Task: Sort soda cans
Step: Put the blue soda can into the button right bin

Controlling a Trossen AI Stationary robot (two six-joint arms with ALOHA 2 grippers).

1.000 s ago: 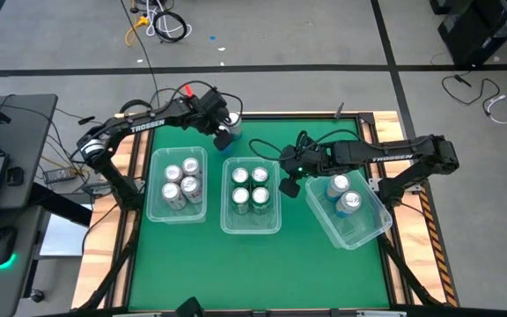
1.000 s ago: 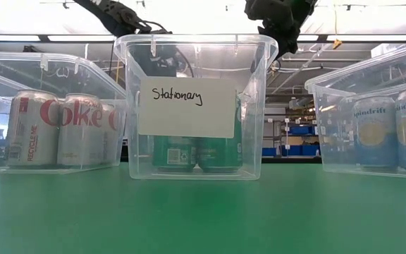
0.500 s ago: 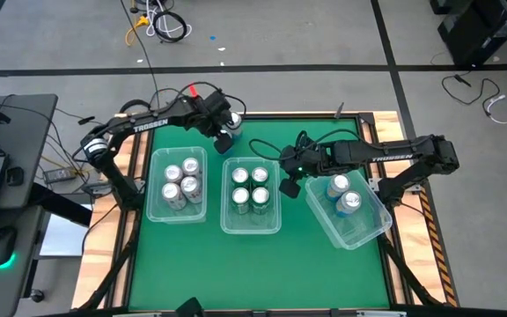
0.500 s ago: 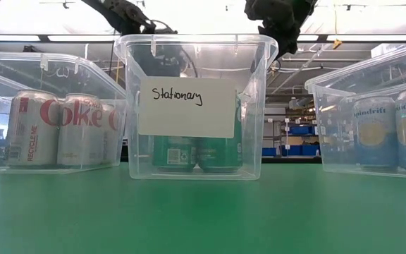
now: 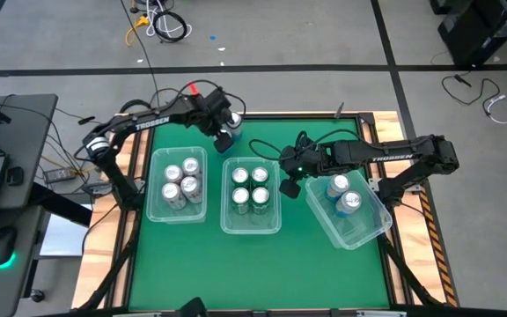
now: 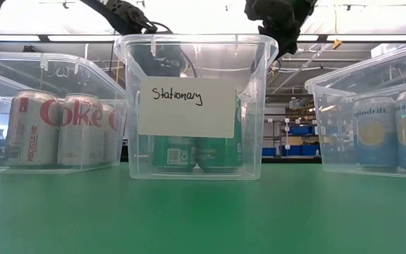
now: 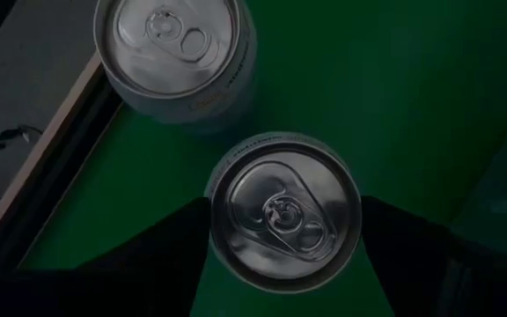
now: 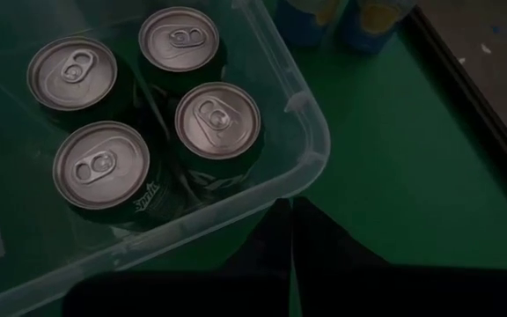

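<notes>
Two soda cans stand on the green mat at the table's far edge. One can (image 7: 284, 211) (image 5: 223, 139) has my left gripper (image 5: 222, 132) over it, slanting down, with a finger (image 7: 179, 242) on each side. The other can (image 7: 174, 53) (image 5: 233, 119) stands just beyond. My right gripper (image 5: 289, 187) (image 8: 290, 233) hangs shut and holding nothing between the middle bin and the right bin. Silver Coke cans (image 6: 37, 127), green cans (image 8: 216, 119) and blue cans (image 6: 376, 130) stand upright in the three bins. My left gripper's fingers lie close along two opposite sides of the can, just under its rim (image 7: 214, 220), coming from above at a slant. The can stands upright on the mat. Whether the fingers touch it, I cannot tell.
Three clear bins stand in a row: the left bin (image 5: 152, 210), the middle bin (image 5: 225, 201) with a "Stationary" label (image 6: 187, 106), and the right bin (image 5: 373, 231) set askew. The table's wooden far rim (image 7: 55, 150) runs close beside the two loose cans.
My left arm has shifted only slightly above the two far cans, and its gripper stays over the same can with its fingers as wide apart as before.
</notes>
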